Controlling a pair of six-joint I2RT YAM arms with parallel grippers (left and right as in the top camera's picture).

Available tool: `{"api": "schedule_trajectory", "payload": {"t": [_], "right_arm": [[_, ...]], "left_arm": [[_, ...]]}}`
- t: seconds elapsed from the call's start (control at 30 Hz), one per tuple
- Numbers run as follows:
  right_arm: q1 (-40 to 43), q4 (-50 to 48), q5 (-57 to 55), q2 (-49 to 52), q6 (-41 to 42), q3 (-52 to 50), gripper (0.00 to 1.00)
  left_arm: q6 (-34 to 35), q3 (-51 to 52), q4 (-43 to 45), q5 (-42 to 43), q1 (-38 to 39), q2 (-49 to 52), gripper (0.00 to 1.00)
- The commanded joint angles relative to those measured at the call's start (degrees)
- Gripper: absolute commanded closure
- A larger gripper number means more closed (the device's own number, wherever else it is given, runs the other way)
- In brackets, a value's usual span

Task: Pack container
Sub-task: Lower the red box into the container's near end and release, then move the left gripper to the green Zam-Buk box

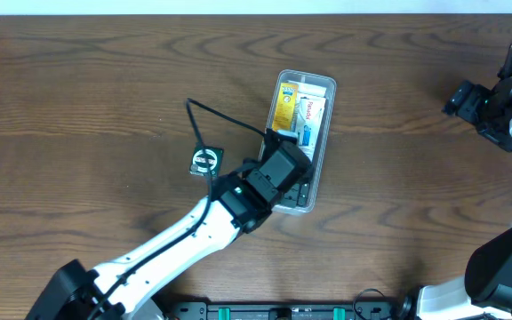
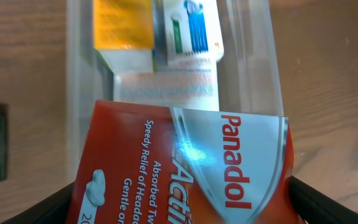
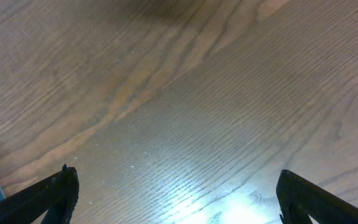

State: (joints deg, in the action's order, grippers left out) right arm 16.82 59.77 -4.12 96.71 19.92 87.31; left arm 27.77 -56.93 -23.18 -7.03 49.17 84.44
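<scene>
Two hands: left hand (image 2: 185, 202) grips red Panadol box (image 2: 185, 162) over container (image 1: 331, 107), right hand (image 3: 176, 193) gapes empty.

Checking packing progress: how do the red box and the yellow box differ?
The red box sits gripped in the left gripper, tilted over the container's near end; the yellow box lies at its far end, untouched. The red box reads Panadol; the yellow box's print is unreadable. Both are small cartons.
</scene>
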Motion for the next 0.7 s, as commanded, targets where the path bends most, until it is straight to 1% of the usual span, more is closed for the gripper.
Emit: {"api": "schedule_trajectory", "payload": {"t": [0.0,0.23,0.27,0.33,0.47,0.67], "right_arm": [[0.26,0.02,-0.39,-0.02,0.37,0.22,0.01],[0.26,0.02,-0.39,-0.02,0.37,0.20,0.01],[0.26,0.02,-0.37,-0.02,0.37,0.20,0.01],[0.26,0.02,-0.39,-0.02,0.37,0.20,0.01],[0.26,0.02,-0.39,-0.02,0.37,0.22,0.01],[0.26,0.02,-0.39,-0.02,0.37,0.20,0.01]], "left_arm": [[0.85,0.46,-0.13,-0.52,0.63,1.84,0.14],[0.85,0.46,-0.11,-0.50,0.63,2.43,0.13],[0.85,0.46,-0.13,-0.50,0.63,2.43,0.07],[0.85,0.46,-0.13,-0.48,0.66,2.43,0.05],[0.85,0.46,-0.11,-0.50,0.66,2.43,0.02],[0.85,0.46,-0.09,-0.50,0.63,2.43,0.01]]}}
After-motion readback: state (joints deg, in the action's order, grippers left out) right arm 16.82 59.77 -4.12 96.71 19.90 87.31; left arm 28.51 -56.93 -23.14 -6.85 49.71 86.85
